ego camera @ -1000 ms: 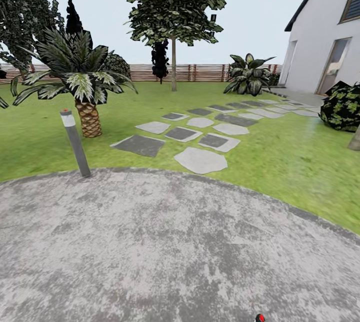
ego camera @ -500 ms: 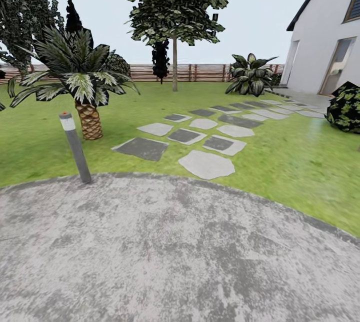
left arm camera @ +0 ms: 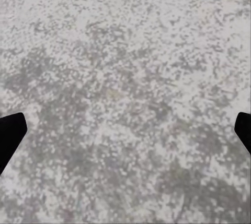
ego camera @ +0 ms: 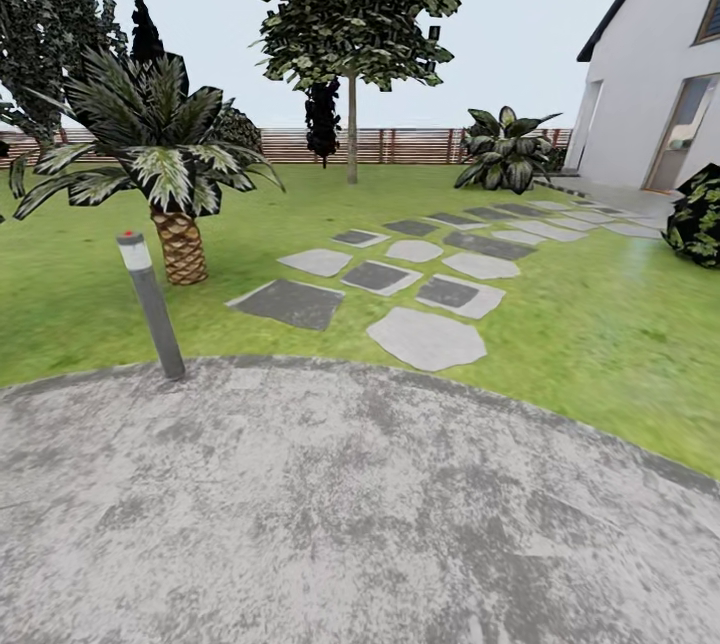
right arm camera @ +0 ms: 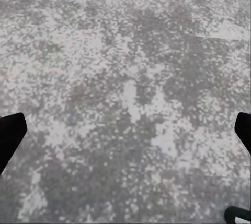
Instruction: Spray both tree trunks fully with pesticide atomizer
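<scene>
I look over the garden's green lawn point(ego camera: 600, 324) from a grey paved circle point(ego camera: 340, 514). A tree point(ego camera: 350, 4) with a jagged mottled green crown stands far across the lawn, its pale tree trunk point(ego camera: 351, 129) in front of the slat fence point(ego camera: 410, 145). A dark curved part of the pesticide atomizer shows at the bottom right corner of my right wrist view; the pesticide is out of view. My left gripper point(left arm camera: 125, 132) hangs open over the paving, black fingertips point(left arm camera: 10, 132) far apart with nothing between them. My right gripper point(right arm camera: 125, 132) is open over the same paving, also holding nothing.
A grey bollard lamp point(ego camera: 152, 304) stands at the paving's left edge, a short palm point(ego camera: 165, 174) behind it. Grey stepping slabs point(ego camera: 425, 336) lead across the lawn toward a white house point(ego camera: 650, 94). A dark bush point(ego camera: 697, 214) sits at the right edge.
The whole picture has shifted, so the camera moved: slabs and house sit further right and lower. A red spot at the bottom edge and a trunk at the right edge left the view.
</scene>
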Controlling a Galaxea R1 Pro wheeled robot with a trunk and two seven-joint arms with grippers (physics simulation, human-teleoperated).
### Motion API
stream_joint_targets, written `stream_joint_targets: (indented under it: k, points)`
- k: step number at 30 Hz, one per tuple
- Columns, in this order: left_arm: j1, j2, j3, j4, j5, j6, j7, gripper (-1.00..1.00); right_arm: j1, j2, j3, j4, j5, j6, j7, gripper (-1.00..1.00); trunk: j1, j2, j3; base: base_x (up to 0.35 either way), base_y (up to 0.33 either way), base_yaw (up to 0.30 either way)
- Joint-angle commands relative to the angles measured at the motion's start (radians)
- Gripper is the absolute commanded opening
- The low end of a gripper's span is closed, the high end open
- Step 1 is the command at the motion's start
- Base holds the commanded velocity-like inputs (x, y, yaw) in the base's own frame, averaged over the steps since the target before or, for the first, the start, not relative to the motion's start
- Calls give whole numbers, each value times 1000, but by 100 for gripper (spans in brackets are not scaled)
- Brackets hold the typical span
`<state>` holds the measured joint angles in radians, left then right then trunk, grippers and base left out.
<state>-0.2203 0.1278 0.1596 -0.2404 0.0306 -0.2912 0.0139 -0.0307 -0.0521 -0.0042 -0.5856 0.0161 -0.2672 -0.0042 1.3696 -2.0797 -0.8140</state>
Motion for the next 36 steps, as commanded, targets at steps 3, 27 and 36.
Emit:
stream_joint_targets:
  k: [3, 27, 36]
  points:
    - [-1, 0, -2, 1, 3, -3, 1, 100, 0, 0, 0, 0, 2, -3, 0, 100, 0, 0, -1, 291, 194, 0]
    - [-1, 0, -1, 1, 3, -3, 1, 100, -1, 0, 0, 0, 1, -3, 0, 100, 0, 0, -1, 286, 203, -222]
    - [-1, 0, -2, 1, 3, -3, 1, 100, 0, 0, 0, 0, 1, -2, 0, 100, 0, 0, -1, 178, 252, -264]
